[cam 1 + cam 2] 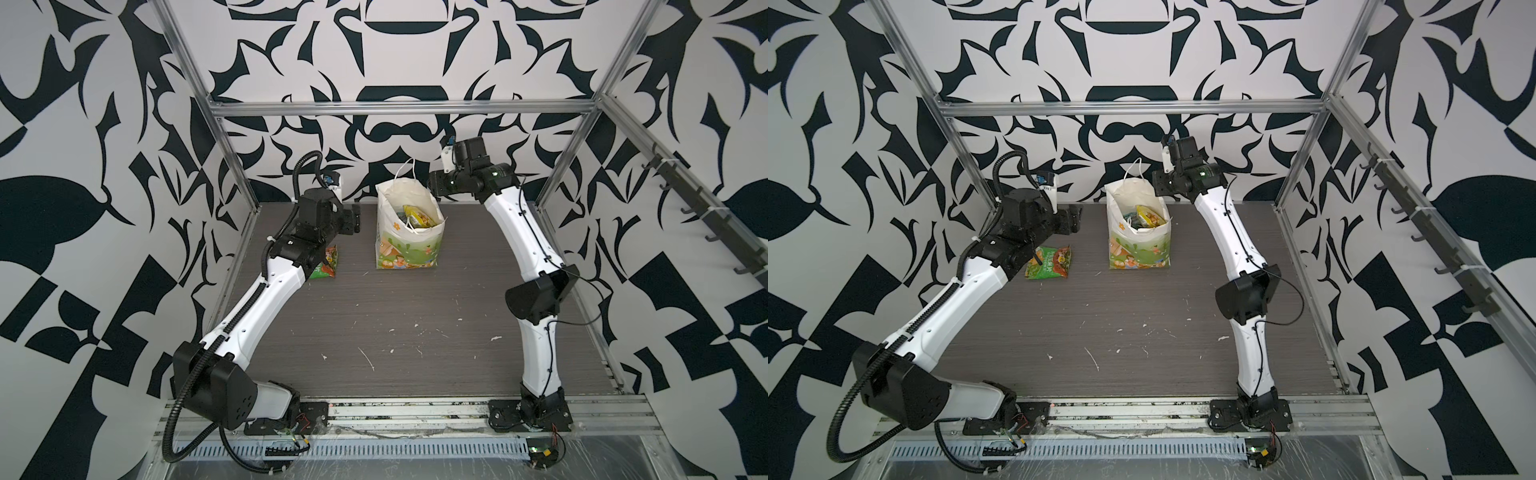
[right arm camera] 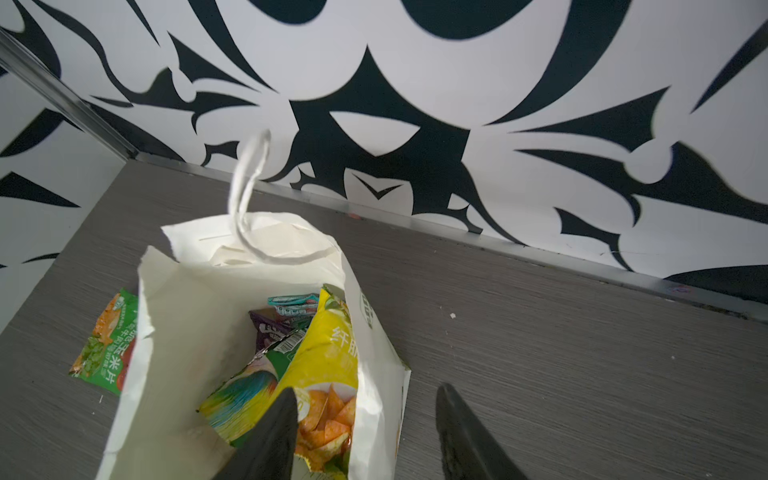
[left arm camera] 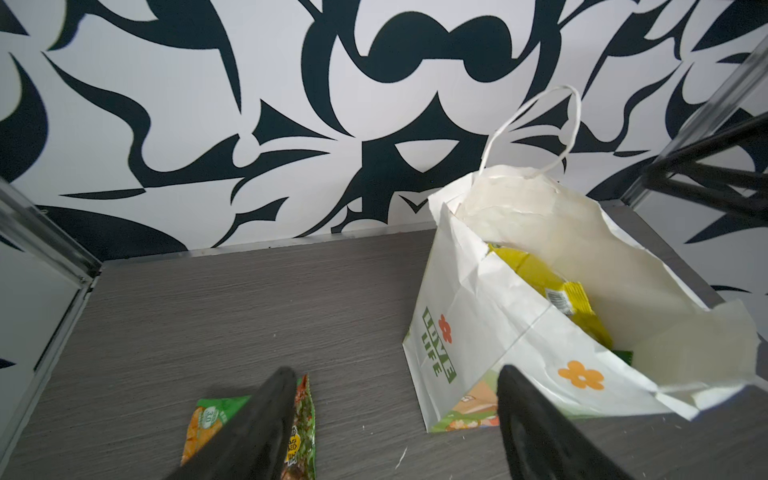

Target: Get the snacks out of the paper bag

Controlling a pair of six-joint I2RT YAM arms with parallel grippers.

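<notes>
Going for the yellow packet (image 2: 328,357): right end effector (image 2: 368,390) spread above the paper bag (image 2: 187,332) wall, so we shift fully inside first; left end effector (image 3: 395,370) spread, empty, green packet (image 3: 203,424) under it on bench (image 3: 208,311).

- The bag (image 1: 409,245) is white paper with a green meadow picture low down. It stands upright and open in the upper middle of both top views (image 1: 1140,249).
- One white handle (image 1: 409,166) sticks up at its back edge.
- "LOVE LIFE" is on its narrow side, seen in the left wrist view.
- A green packet (image 1: 1050,268) lies flat outside the bag, to its left and apart from it.
- Inside, a yellow packet (image 2: 328,365) lies on top.
- Beside it is a green-blue packet (image 2: 241,399).
- A purple packet (image 2: 270,332) and a teal packet (image 2: 291,305) sit deeper in.
</notes>
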